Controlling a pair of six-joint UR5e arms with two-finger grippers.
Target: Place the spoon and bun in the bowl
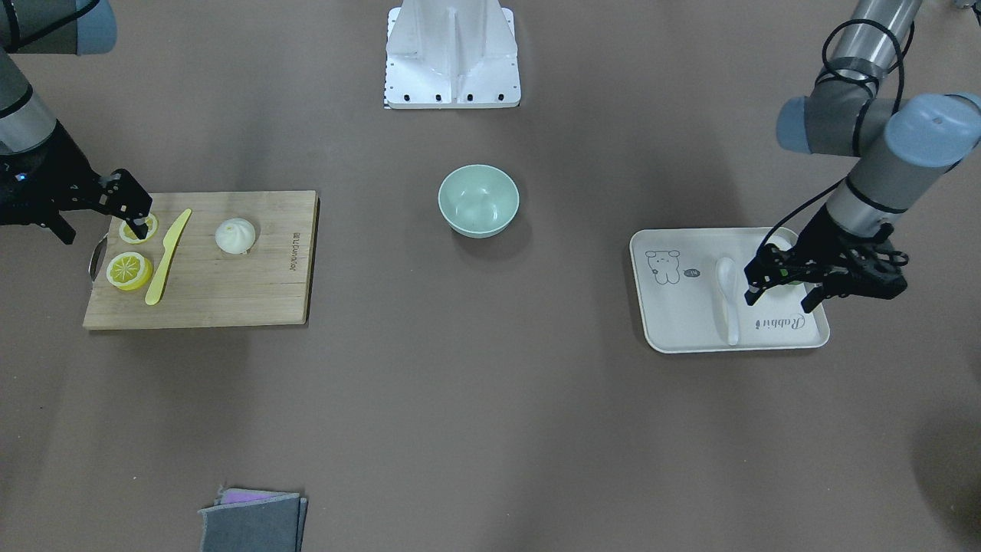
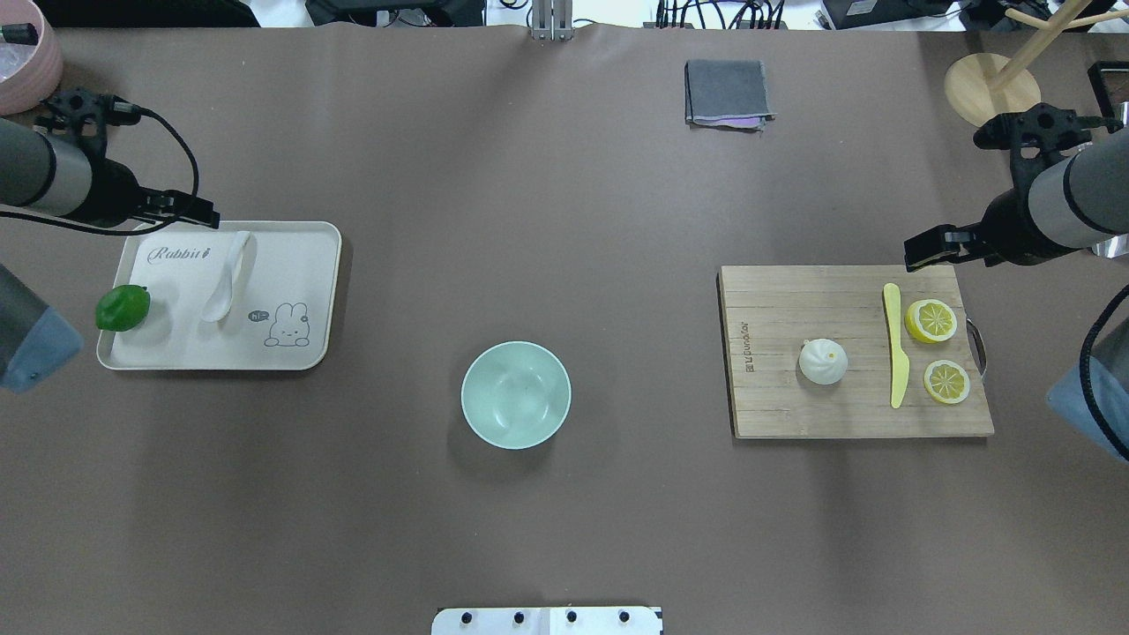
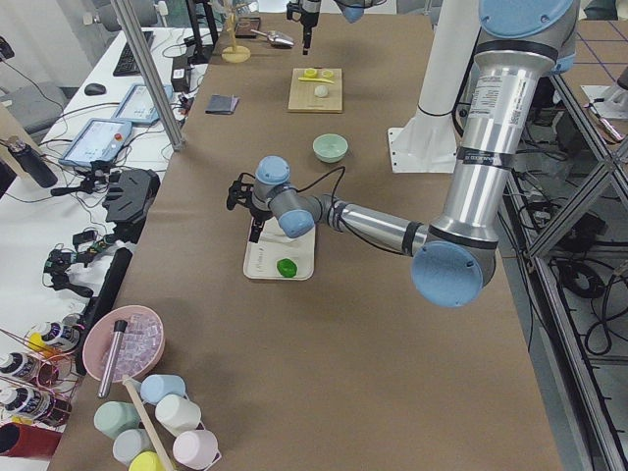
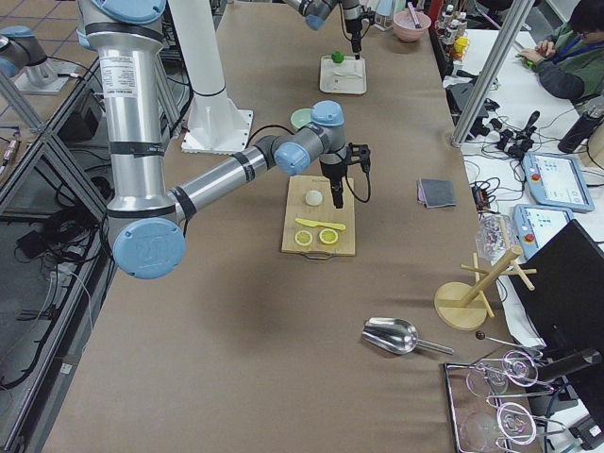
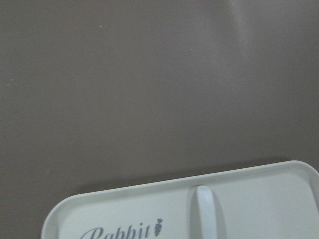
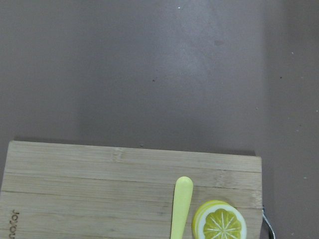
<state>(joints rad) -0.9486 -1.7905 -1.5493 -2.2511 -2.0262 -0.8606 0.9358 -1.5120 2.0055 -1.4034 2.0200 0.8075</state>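
Note:
The white spoon lies on the cream tray; it also shows in the overhead view, and its handle tip shows in the left wrist view. The white pleated bun sits on the wooden cutting board, also seen from overhead. The mint-green bowl stands empty at the table's middle. My left gripper is open and empty, above the tray beside the spoon. My right gripper is open and empty, above the board's outer end by the lemon slices, apart from the bun.
A green fruit sits on the tray's outer edge. A yellow plastic knife and two lemon slices lie on the board next to the bun. A folded grey cloth lies at the far side. The robot base stands behind the bowl.

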